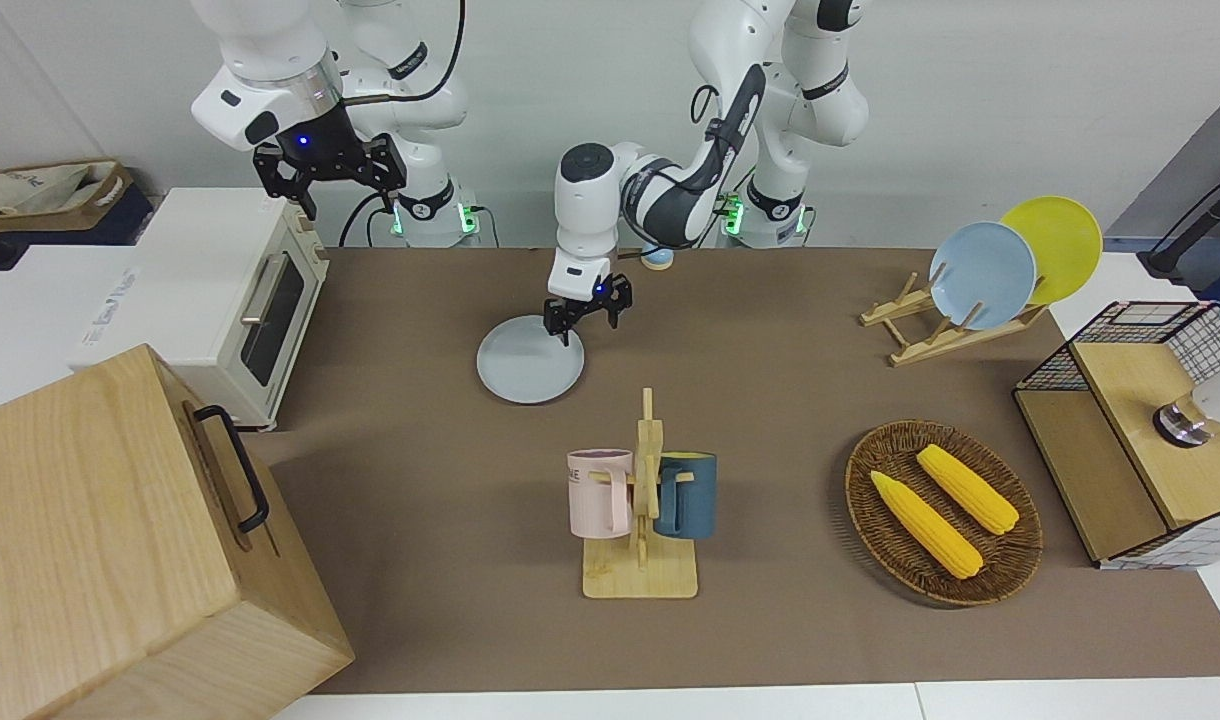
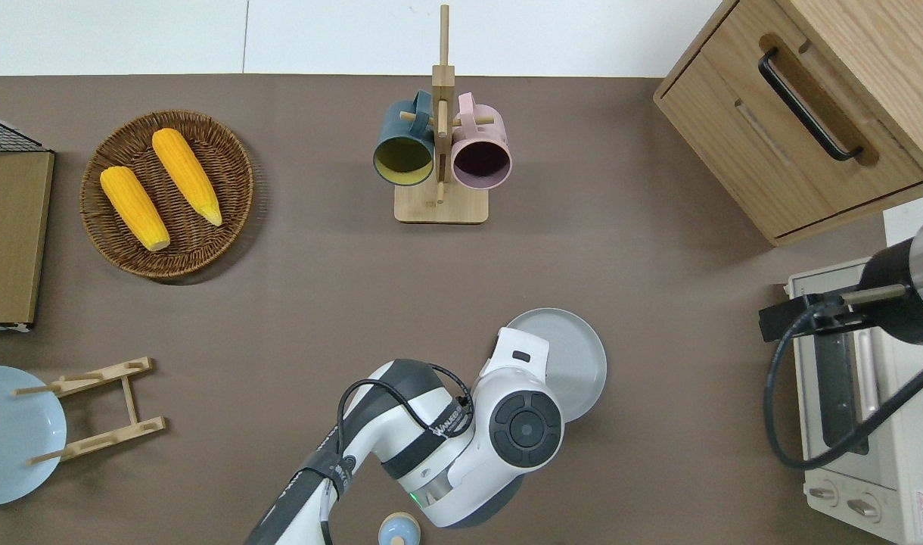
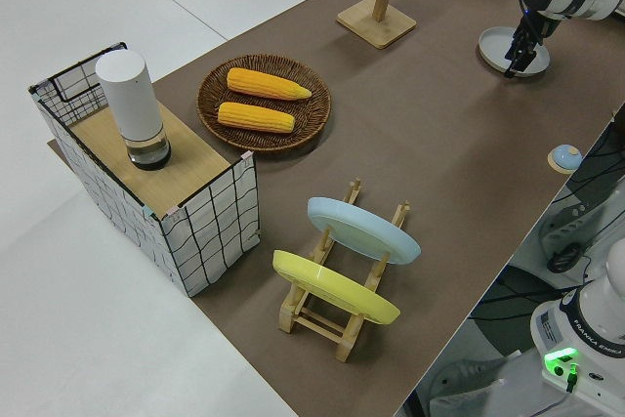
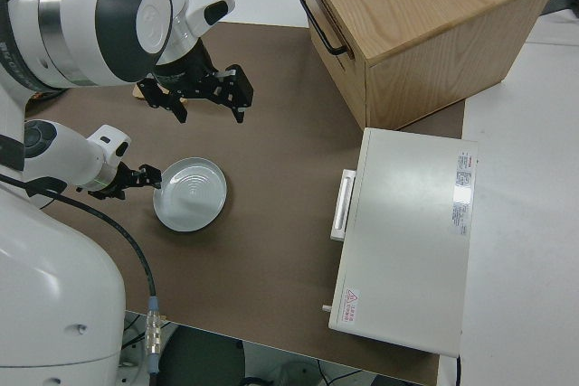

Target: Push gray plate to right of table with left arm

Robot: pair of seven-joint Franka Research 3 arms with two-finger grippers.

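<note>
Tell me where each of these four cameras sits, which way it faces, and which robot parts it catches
Front: across the table, facing both arms; left gripper at the gray plate.
Overhead: straight down; the left arm's wrist covers part of the gray plate.
Left side: raised, at the left arm's end, along the table; left arm at the plate.
Right side: above the right arm; open right gripper parked.
All four share the gray plate.

Gray plate (image 1: 528, 372): round, pale, flat on brown table (image 1: 770, 400), mid-table, near robots, toward toaster-oven end.
</note>
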